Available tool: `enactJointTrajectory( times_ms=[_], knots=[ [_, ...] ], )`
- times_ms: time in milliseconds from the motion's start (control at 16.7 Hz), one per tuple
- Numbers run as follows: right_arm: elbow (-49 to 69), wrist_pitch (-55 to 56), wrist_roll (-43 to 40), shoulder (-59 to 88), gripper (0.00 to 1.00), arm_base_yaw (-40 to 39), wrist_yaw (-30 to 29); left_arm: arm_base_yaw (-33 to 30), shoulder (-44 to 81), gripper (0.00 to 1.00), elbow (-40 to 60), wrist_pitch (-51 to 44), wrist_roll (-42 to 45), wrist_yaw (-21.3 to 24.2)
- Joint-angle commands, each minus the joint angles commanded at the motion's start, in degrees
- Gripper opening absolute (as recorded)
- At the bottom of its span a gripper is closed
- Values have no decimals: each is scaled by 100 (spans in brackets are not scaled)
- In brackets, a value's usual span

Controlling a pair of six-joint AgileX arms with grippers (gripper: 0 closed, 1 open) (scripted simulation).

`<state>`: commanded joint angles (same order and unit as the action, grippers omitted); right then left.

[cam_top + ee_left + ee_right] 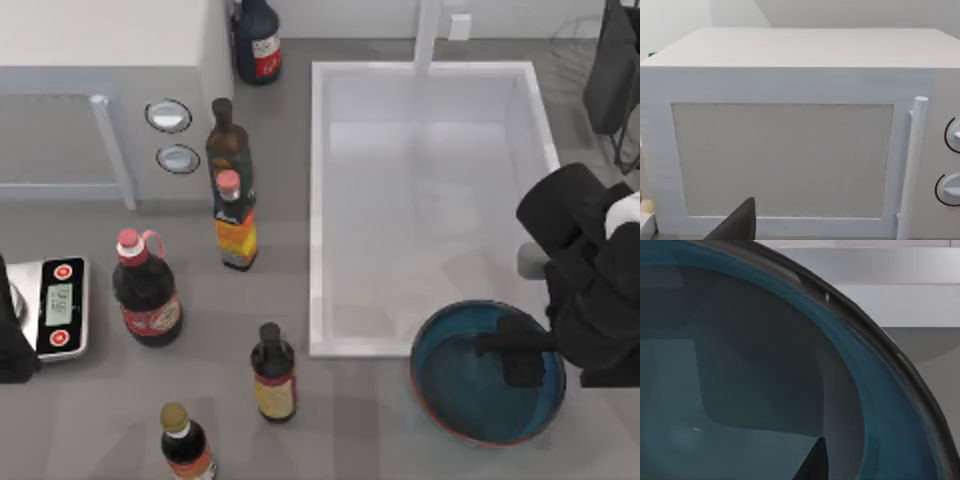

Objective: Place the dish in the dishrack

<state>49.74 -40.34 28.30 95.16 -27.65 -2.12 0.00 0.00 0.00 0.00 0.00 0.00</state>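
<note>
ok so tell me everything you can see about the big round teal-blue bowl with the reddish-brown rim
The large round shallow dish, glossy teal-blue inside with a reddish-brown rim and outside, looks like glazed ceramic. It sits upright on the grey counter at the top view's lower right, by the near right corner of the white rectangular sink basin. The right gripper reaches over its inside from the right; whether it touches is unclear. The right wrist view shows the smooth, empty interior close up.
</note>
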Motion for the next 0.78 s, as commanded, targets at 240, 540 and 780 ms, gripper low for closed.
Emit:
enactJointTrajectory(
  times_ms=[240,540,780],
  knots=[
    [0,0,0,0,10,0,0,0,0,100,0,0,0,0],
    [0,0,0,0,0,0,0,0,0,100,0,0,0,0],
    [0,0,0,0,0,0,0,0,0,100,0,0,0,0]
  ],
)
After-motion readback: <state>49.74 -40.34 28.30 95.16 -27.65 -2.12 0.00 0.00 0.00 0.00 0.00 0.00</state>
